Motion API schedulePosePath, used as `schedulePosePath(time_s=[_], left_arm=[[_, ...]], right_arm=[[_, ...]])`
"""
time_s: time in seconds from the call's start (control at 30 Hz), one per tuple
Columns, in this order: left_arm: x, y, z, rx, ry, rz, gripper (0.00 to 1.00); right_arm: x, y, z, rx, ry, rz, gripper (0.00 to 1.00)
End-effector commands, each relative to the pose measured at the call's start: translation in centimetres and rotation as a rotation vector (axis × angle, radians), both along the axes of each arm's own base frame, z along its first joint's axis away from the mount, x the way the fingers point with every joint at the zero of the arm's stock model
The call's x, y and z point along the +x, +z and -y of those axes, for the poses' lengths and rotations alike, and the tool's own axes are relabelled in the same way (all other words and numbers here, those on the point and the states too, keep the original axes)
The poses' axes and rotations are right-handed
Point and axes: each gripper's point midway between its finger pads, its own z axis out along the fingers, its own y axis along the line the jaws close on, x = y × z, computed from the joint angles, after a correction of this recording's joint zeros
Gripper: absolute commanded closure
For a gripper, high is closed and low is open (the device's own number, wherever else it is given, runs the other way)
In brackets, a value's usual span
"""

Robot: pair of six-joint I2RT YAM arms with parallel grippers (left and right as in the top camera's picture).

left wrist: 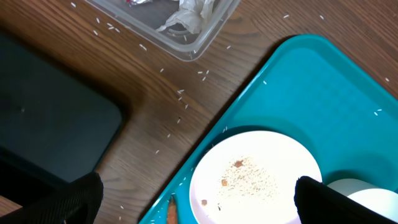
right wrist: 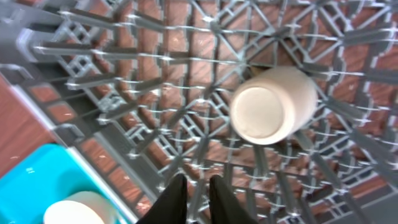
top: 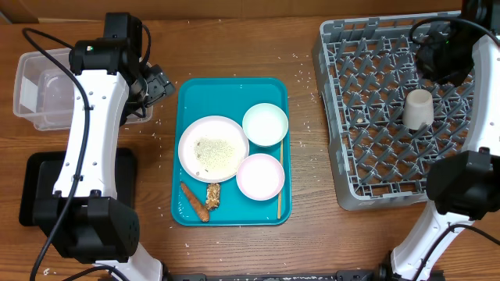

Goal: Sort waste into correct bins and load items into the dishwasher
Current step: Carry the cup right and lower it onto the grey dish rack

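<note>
The grey dishwasher rack (top: 367, 156) stands at the right with the small cup (top: 418, 108) upside down in it. My right gripper (right wrist: 198, 200) hangs above the rack grid, shut and empty, a little short of the cup (right wrist: 273, 112). On the teal tray (top: 195, 94) lie the flat plate (top: 212, 148) with rice grains, two bowls (top: 266, 123) (top: 260, 176), the orange carrot stick (top: 194, 201) and the brown chunk (top: 213, 195). My left gripper (left wrist: 199, 202) is open wide over the table between the clear tub and the teal tray. The clear tub (left wrist: 186, 43) holds the napkin (left wrist: 189, 15) and the red wrapper (left wrist: 138, 2).
The black tray (top: 39, 191) sits at the front left beside my left arm, with the clear tub (top: 35, 90) behind it. Loose rice grains (left wrist: 180, 93) are scattered on the wooden table between tub and teal tray. A thin wooden stick (top: 279, 195) lies along the teal tray's right edge.
</note>
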Motion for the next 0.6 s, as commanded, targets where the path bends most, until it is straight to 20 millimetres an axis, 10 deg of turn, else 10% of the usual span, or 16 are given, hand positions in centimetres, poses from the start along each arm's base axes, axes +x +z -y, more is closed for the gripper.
schedulePosePath(time_s=[0.0,0.23,0.57], left_arm=[[0.3,0.6,-0.5,0.015,0.011,0.021,0.0],[0.3,0.6,-0.5,0.015,0.011,0.021,0.0],[0.3,0.6,-0.5,0.015,0.011,0.021,0.0]], right_arm=[[-0.8,-2.5,0.8,-0.042,0.003,-0.066,0.87],[-1.8,-7.2,1.6,-0.081,-0.009,-0.151,0.96],[-1.0,-7.5,4.3,-0.196,-0.043,-0.126,0.94]])
